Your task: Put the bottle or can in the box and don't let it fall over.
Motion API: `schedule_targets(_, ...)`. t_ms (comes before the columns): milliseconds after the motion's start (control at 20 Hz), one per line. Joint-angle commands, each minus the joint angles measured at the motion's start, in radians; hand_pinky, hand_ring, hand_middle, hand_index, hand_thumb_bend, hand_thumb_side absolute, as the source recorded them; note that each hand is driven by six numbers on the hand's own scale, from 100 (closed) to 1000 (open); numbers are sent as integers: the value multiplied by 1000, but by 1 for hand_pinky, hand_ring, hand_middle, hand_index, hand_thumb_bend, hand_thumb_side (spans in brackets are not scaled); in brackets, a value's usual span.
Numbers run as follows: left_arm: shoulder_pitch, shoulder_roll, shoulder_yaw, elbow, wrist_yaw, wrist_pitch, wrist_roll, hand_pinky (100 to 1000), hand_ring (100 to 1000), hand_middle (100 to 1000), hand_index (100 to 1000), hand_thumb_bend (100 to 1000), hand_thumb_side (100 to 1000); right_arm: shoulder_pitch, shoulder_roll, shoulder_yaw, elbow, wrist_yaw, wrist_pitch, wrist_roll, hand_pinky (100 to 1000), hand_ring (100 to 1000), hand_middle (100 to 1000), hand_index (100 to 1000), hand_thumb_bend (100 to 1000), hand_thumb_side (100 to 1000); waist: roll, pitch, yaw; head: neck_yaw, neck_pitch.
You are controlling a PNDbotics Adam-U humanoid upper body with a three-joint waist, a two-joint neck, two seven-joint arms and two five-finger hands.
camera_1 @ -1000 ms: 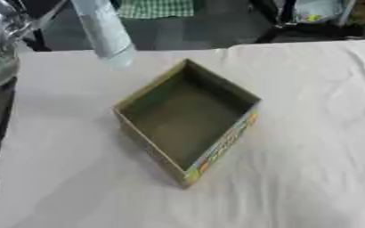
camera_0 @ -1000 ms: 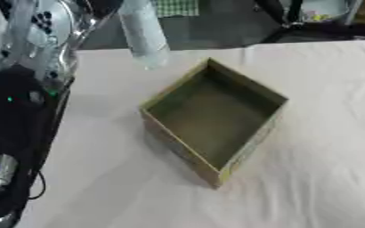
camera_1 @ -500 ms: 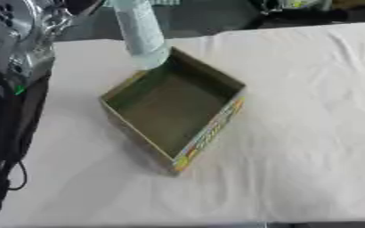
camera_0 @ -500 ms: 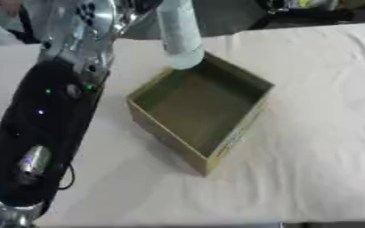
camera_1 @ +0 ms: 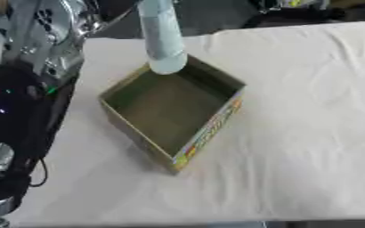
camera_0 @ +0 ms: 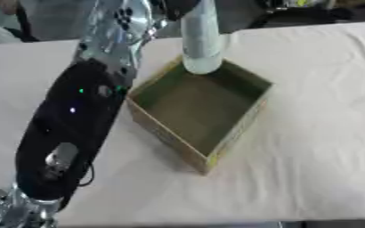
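We note a pale, translucent bottle, upright with a slight tilt, its rounded base hanging over the far corner of the box and well above the rim. Its top runs out of view. The box is open-topped cardboard with a dull olive interior and a colourful printed side, set cornerwise on the white-covered desk, and empty inside.

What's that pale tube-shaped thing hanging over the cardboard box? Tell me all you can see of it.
It looks like a bottle: pale blue-white, smooth, plastic-looking, with a rounded bottom end. It is held nearly upright, its top running out of the picture, where whatever holds it cannot be seen. Its bottom end shows over the far corner of the open cardboard box, well above the rim. The robot's left arm rises beside it.
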Motion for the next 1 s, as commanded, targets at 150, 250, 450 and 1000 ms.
schedule_targets(150,-12,-17,-10,30,-27,10,-27,689,388,288,1000,636,742,-26,-12,-11,-5,-11,0,-7,804,735,727,886,100,777,-6,-6,-12,25,-23)
schedule_targets(250,-10,-25,-12,42,-35,10,-33,688,388,288,1000,637,743,-27,-10,-11,-4,-13,0,-8,804,734,727,886,100,778,-4,-2,-17,40,-28)
schedule_targets(450,-4,-40,-17,68,-54,8,-38,686,388,287,1000,641,744,-28,-7,-13,-1,-14,2,-10,803,734,726,887,100,784,-2,5,-21,67,-40)
schedule_targets(1000,29,-71,-35,108,-87,4,-62,681,386,283,1000,647,752,-30,-6,-16,4,-19,1,-11,802,732,724,887,100,791,-7,24,-34,84,-59)
